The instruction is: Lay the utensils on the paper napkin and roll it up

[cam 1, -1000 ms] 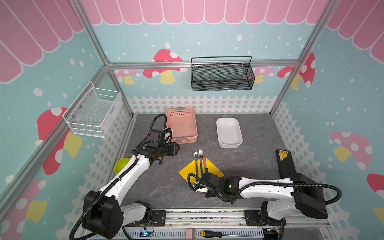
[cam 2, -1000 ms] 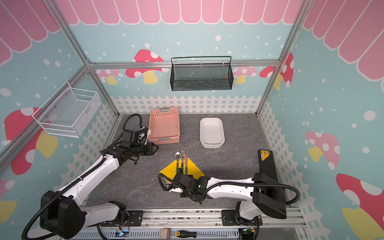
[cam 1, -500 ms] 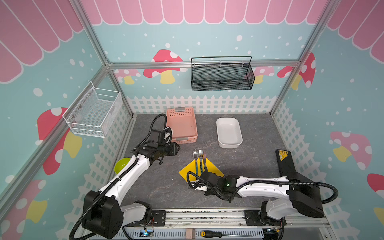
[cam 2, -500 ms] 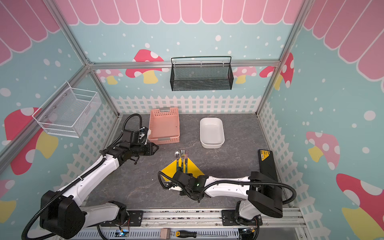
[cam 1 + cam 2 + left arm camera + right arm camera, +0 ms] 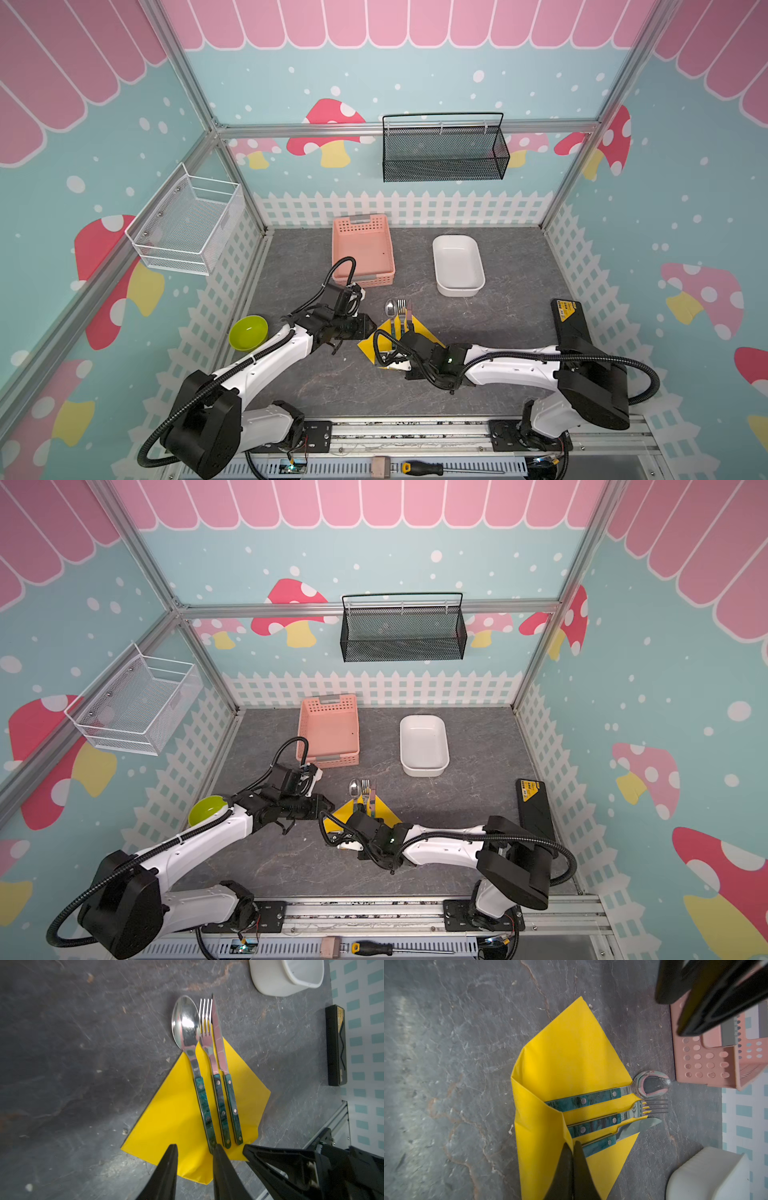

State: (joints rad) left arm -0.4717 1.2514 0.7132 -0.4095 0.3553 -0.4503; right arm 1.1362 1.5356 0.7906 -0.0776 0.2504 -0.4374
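Observation:
The yellow paper napkin (image 5: 172, 1118) lies on the grey tabletop like a diamond. The utensils lie side by side along its middle: spoon (image 5: 186, 1024), fork (image 5: 206, 1028) and knife (image 5: 218, 1039), with their teal handles on the paper and their heads past its far corner. My right gripper (image 5: 572, 1144) is shut on the near corner of the napkin (image 5: 571, 1059), which is folded up over the handle ends. My left gripper (image 5: 195, 1147) is open, its fingers hovering over the napkin's left part by the spoon handle's end. In both top views the two grippers meet at the napkin (image 5: 368, 345).
A pink basket (image 5: 363, 249) and a white dish (image 5: 457, 266) stand behind the napkin. A green bowl (image 5: 248, 331) sits by the left wall. A black box (image 5: 567, 320) lies at the right. A screwdriver (image 5: 419, 468) rests on the front rail.
My left gripper has come from near the pink basket to the napkin's left side, and its jaws have narrowed a little. My right gripper has kept its hold on the folded corner.

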